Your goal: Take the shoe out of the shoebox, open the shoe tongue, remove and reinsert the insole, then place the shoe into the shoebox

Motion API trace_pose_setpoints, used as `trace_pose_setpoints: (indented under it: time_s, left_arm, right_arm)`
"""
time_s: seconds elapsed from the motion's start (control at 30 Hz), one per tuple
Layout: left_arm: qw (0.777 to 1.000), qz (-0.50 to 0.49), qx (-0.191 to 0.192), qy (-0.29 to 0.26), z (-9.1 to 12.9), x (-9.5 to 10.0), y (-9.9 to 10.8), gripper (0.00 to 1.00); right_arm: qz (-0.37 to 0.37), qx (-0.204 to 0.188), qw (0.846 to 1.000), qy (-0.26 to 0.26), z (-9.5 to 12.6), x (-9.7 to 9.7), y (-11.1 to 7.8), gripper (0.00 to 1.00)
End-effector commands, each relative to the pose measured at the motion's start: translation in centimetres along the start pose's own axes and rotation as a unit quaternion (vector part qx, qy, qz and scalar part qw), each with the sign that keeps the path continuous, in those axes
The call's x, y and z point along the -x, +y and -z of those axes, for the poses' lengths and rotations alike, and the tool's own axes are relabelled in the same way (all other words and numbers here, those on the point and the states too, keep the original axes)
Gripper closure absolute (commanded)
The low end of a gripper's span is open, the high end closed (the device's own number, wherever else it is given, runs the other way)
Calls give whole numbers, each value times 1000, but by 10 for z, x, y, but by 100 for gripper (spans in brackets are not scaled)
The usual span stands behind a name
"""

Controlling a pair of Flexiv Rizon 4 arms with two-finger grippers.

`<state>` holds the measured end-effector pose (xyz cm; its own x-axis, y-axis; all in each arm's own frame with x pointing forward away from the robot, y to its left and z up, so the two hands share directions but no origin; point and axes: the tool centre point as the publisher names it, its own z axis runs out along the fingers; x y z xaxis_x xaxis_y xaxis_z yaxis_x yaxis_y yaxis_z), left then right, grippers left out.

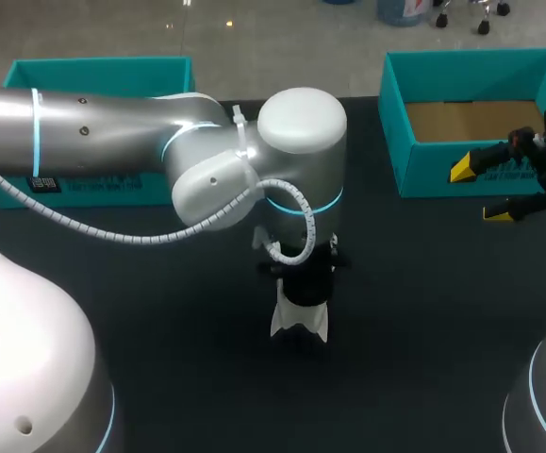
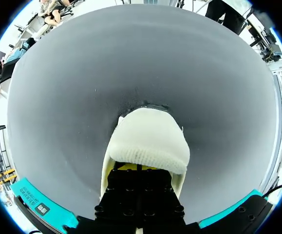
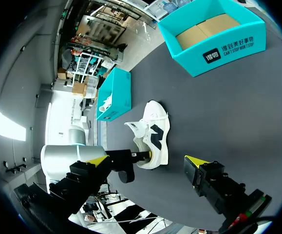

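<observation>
- Nearest to us, at the middle of the dark table (image 1: 159,340), the left gripper (image 1: 304,283) points down onto the white sneaker (image 1: 301,323). The gripper's black body covers much of the sneaker from above.
- In the left wrist view, the sneaker's padded heel collar sits right against the gripper and the heel points away from it. This gripper is clamped.
- The right wrist view shows the sneaker's side with a black mark, out of the box, with the left gripper at its heel opening.
- Further off to the right, the right gripper (image 1: 480,192) hovers just in front of the shoebox (image 1: 433,175). Its fingers are spread wide with nothing between them.
- The teal shoebox stands open at the far right, its brown cardboard floor showing.
- At the far left, a second teal box (image 1: 98,71) sits partly behind the left arm (image 1: 93,123).
</observation>
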<state>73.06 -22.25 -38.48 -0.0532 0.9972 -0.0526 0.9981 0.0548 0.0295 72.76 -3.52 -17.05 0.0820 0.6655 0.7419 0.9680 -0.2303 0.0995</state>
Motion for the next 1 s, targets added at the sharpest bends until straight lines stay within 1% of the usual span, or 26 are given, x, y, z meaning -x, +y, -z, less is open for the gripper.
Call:
trace_pose_setpoints:
  time_s: [0.03,0.23,0.33,0.53,0.6,0.73,0.9,1.0]
  left_arm:
    - [1000,-1,6,-10,2,-9,4,100]
    - [1000,-4,9,-12,-13,-6,15,100]
    - [1000,-7,6,-11,-18,-4,16,100]
    - [1000,-7,1,-11,-20,-4,12,100]
    - [1000,-10,9,-14,-13,-4,10,100]
    - [999,-18,38,-19,6,-4,12,100]
    - [998,-25,60,-27,23,-6,21,100]
    - [997,-32,62,-37,30,-7,29,100]
  right_arm:
    - [-1,0,1000,-2,0,0,0,0]
    - [-1,0,1000,-2,0,0,0,0]
    - [-1,0,1000,-2,0,0,0,0]
    - [-1,0,1000,-2,0,0,0,0]
    - [-1,0,1000,-2,0,0,0,0]
    - [-1,0,1000,-2,0,0,0,0]
    - [-1,0,1000,-2,0,0,0,0]
    - [-1,0,1000,-2,0,0,0,0]
